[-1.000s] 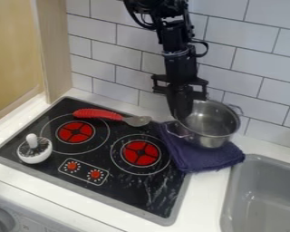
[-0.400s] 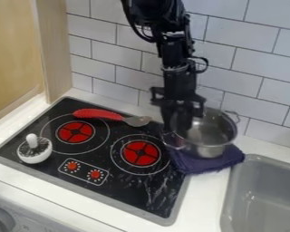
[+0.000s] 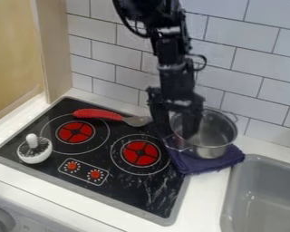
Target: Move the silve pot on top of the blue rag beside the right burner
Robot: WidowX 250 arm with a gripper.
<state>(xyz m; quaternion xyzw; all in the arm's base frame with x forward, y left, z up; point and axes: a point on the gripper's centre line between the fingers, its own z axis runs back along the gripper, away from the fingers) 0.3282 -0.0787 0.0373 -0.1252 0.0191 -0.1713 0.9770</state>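
Observation:
The black gripper hangs over the left side of the silver pot, its fingers spread apart. One finger is at the pot's left rim near a handle, the other over the pot's inside. Upright, the pot rests on the folded blue rag, which shows along its front and right. The rag lies just right of the right burner, partly over the stove's edge.
A red-handled spatula lies behind the burners on the black stovetop. A white-handled lid-like object sits at its left. The grey sink is at right, tiled wall behind.
The pot has shifted slightly toward the front-left on the rag. The gripper has shifted a little left, and its fingers have opened.

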